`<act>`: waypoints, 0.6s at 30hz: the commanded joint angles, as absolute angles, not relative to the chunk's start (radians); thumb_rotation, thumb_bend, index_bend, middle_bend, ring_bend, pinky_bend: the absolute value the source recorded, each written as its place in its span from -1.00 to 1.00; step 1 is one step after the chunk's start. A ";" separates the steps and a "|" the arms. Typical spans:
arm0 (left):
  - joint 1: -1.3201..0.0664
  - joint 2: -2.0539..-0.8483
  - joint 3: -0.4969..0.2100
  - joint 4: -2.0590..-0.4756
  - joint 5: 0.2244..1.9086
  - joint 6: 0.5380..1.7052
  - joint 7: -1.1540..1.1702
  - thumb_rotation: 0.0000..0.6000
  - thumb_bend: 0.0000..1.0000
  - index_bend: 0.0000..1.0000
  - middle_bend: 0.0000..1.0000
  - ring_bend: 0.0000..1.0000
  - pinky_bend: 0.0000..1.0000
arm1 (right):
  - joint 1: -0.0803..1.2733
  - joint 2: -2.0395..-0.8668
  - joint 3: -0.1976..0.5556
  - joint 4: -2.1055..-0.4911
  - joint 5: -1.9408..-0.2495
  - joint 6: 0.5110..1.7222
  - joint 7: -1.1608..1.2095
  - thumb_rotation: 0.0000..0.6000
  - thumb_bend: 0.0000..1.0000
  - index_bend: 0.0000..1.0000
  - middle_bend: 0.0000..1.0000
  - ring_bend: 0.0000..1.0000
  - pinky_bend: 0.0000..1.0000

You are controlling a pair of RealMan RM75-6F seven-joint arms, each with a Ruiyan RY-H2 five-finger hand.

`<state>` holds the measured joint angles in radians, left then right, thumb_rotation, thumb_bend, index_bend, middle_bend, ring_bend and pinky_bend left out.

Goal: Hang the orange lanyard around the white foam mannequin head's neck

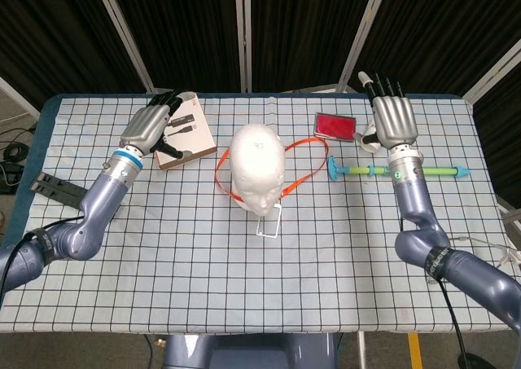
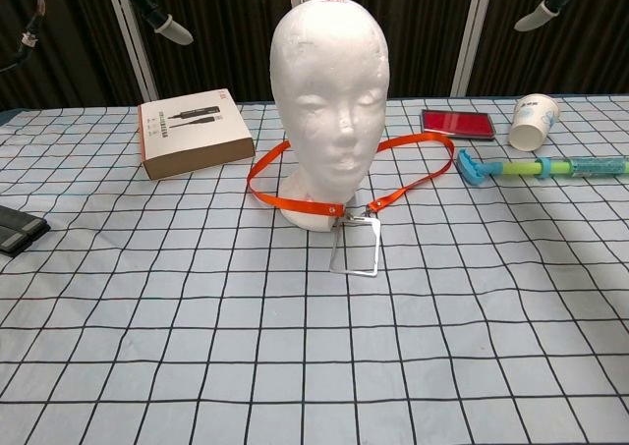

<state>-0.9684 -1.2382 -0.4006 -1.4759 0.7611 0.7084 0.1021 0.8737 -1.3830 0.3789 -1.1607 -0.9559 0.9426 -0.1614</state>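
The white foam mannequin head [image 1: 256, 165] stands upright mid-table, also in the chest view [image 2: 329, 91]. The orange lanyard [image 1: 307, 170] lies slack in a loop around its neck base, resting on the cloth [image 2: 413, 139]. Its clear badge holder [image 2: 356, 247] leans in front of the base. My left hand [image 1: 151, 126] hovers over the brown box, fingers apart, holding nothing; only its fingertips [image 2: 157, 15] show in the chest view. My right hand [image 1: 395, 120] is raised at the back right, fingers straight and spread, empty.
A brown box [image 2: 192, 131] lies left of the head. A red case [image 2: 457, 123], a paper cup [image 2: 534, 121] and a blue-green stick [image 2: 541, 167] lie at the right. A black object [image 1: 61, 191] sits at the left edge.
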 commanded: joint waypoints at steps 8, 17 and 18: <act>-0.757 -1.122 -0.259 -1.676 0.952 1.082 0.247 1.00 -1.00 -1.00 -1.00 -1.00 -1.00 | 0.709 -1.180 0.258 -1.417 -1.116 1.017 -0.124 1.00 -0.28 -0.87 -1.00 -1.00 -1.00; -0.525 -1.113 -0.113 -1.772 1.122 1.364 0.264 1.00 -1.00 -1.00 -1.00 -1.00 -1.00 | 0.603 -1.091 0.146 -1.535 -1.257 1.019 -0.008 1.00 0.55 -0.73 -0.89 -1.00 -1.00; -0.508 -1.116 -0.102 -1.775 1.135 1.381 0.265 1.00 -1.00 -1.00 -1.00 -1.00 -1.00 | 0.597 -1.086 0.135 -1.550 -1.269 1.008 0.010 1.00 0.58 -0.72 -0.88 -1.00 -1.00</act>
<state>-0.5494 -1.1183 -0.1373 -1.7522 1.0976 1.3392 0.2569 0.6134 -1.0973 0.1559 -1.5257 -1.2467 1.0190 -0.0169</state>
